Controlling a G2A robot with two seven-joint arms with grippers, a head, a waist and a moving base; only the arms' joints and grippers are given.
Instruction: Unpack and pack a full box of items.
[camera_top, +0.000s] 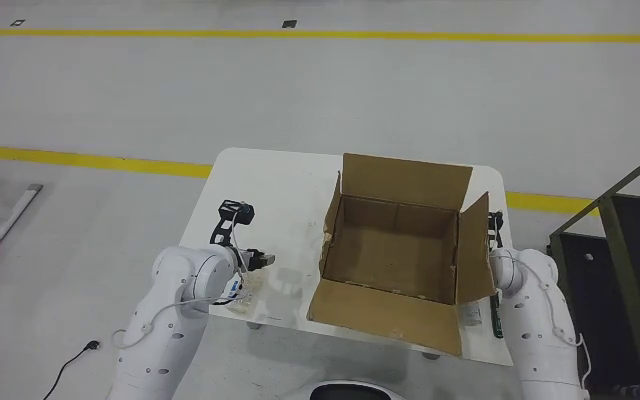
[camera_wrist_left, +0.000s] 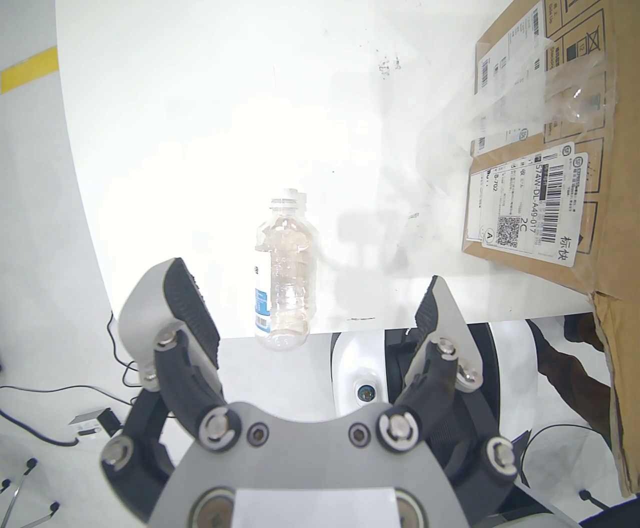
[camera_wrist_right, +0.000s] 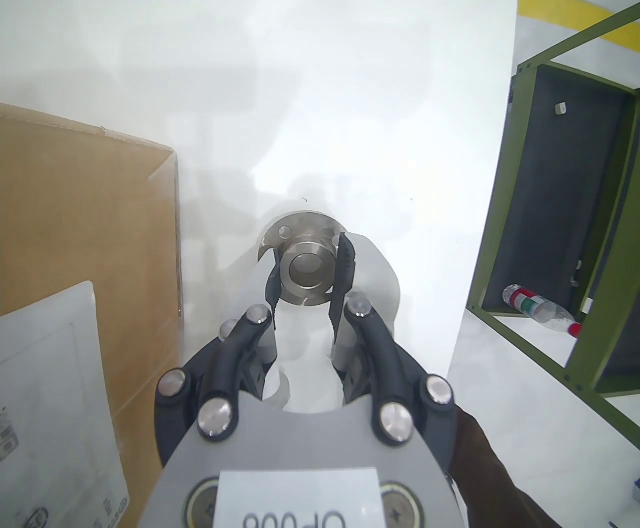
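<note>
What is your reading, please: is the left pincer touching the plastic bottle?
Apart. The left wrist view shows the left pincer open, with bare table showing on both sides between it and the plastic bottle lying ahead.

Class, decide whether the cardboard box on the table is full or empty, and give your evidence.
Empty. In the top view the cardboard box stands with flaps spread, and its bare brown floor shows, nothing inside.

The left gripper (camera_wrist_left: 310, 295) has its jaws spread wide, on a bent left arm (camera_top: 180, 295). The right gripper (camera_wrist_right: 309, 280), on a bent right arm (camera_top: 540, 310), has its jaws slightly open at a metal flange (camera_wrist_right: 300, 232).
</note>
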